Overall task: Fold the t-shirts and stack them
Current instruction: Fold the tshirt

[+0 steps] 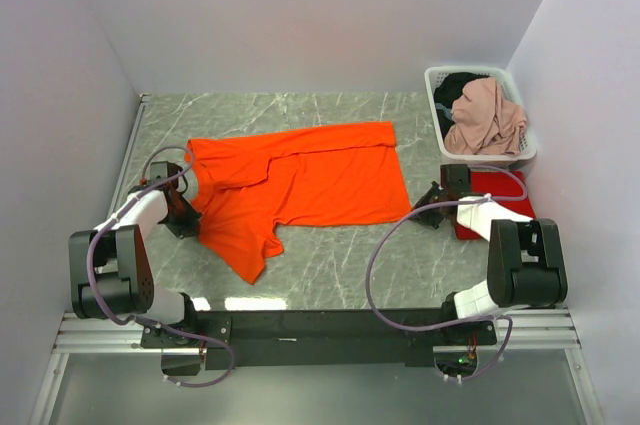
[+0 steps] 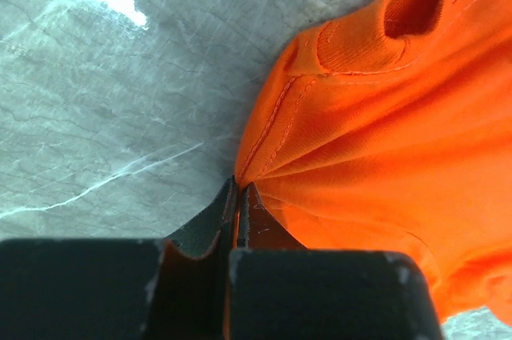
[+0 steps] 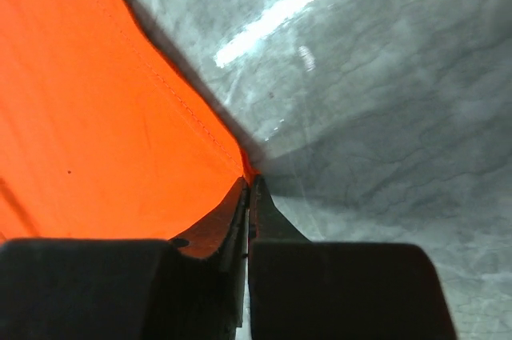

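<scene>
The orange t-shirt [image 1: 300, 185] lies spread across the middle of the marble table, one sleeve trailing toward the near side. My left gripper [image 1: 194, 219] is shut on the shirt's left edge; the left wrist view shows the orange t-shirt [image 2: 376, 132] pinched at a seam beside the ribbed collar by my left gripper [image 2: 240, 190]. My right gripper [image 1: 418, 215] is shut on the near right hem corner, which the right wrist view shows as orange cloth [image 3: 104, 116] caught between the tips of my right gripper [image 3: 250, 182]. The red t-shirt [image 1: 467, 227] lies folded under the right arm, mostly hidden.
A white laundry basket [image 1: 436, 117] stands at the back right, holding pink cloth [image 1: 487, 117] and dark cloth. White walls close in the table on the left, back and right. Bare marble [image 1: 340, 255] lies between the shirt and the arm bases.
</scene>
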You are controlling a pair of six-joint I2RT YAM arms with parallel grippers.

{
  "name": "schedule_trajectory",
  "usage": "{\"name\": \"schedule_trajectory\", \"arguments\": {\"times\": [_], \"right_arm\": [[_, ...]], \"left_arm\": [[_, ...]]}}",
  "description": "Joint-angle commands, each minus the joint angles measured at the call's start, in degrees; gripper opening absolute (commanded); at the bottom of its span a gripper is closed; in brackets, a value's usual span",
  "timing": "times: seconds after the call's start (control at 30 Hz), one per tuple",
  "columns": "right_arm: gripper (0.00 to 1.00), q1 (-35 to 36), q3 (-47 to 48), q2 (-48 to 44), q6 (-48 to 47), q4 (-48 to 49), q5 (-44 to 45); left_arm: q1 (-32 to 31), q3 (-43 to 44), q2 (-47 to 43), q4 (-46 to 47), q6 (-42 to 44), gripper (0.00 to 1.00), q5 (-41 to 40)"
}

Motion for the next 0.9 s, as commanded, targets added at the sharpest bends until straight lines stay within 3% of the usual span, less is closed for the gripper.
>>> {"name": "schedule_trajectory", "arguments": {"times": [0.0,0.27,0.5,0.87], "right_arm": [[0.0,-2.2,0.6,-0.2,-1.8,-4.3,3.1],[0.0,-4.4,3.6,-11.0,-3.7,-11.8,8.9],[0.0,-4.7,3.7,-9.7,-3.4,-11.8,7.0],[0.0,-4.1,13.5,-2.2,-3.3,-13.1,5.3]], "left_arm": [[1.5,0.0,-1.7,-0.8,0.5,0.01,1.2],[6.7,1.1,-9.0,-6.1,-3.5,0.01,1.9],[8.2,-0.2,-8.4,-6.8,-3.6,0.01,6.6],[8.3,9.7,-4.0,-7.5,-3.7,0.01,8.4]]}}
